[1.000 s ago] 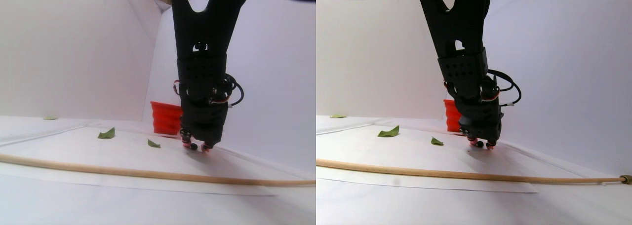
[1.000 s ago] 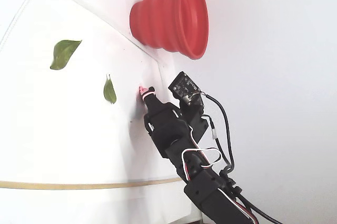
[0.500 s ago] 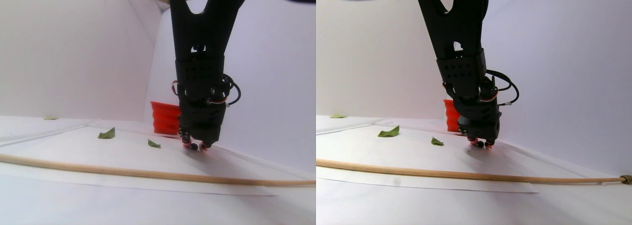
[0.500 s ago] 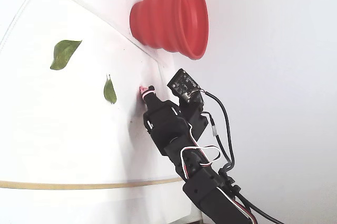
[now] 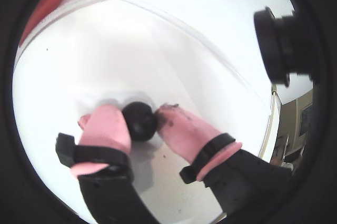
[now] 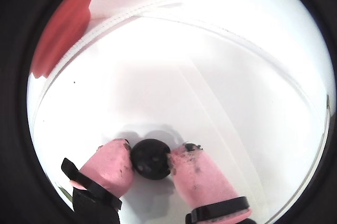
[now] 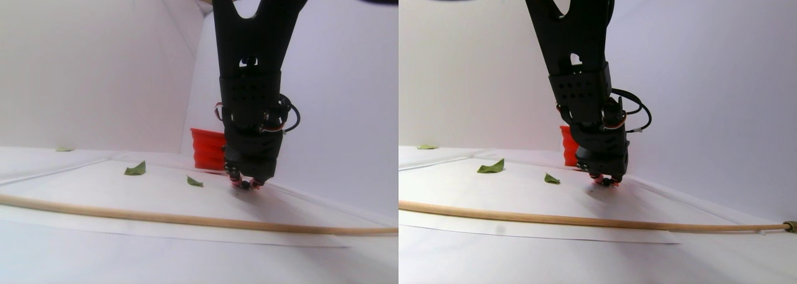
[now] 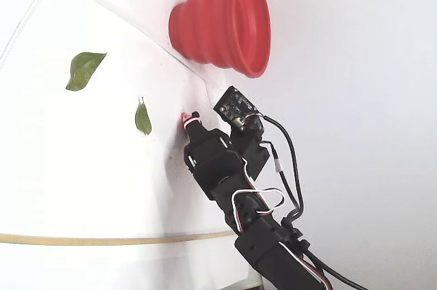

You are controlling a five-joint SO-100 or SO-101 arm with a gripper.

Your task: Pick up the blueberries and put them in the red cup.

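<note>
Tool [image 6: 151,162] pinches blueberry [image 6: 151,159] (pink tips).

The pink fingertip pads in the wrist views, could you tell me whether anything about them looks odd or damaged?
Yes: both pink pads carry dark smudges and specks near their tips, most plainly in a wrist view, where they close on the blueberry. It looks like staining or wear; I cannot tell which. Otherwise the gripper looks intact.

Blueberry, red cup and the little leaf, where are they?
blueberry [image 6: 150,159]: a wrist view, middle of the dark ball between the pink pincer fingertips.
red cup [image 8: 222,27]: fixed view, ribbed outer wall.
little leaf [image 8: 143,119]: fixed view, middle of the leaf blade.
</note>
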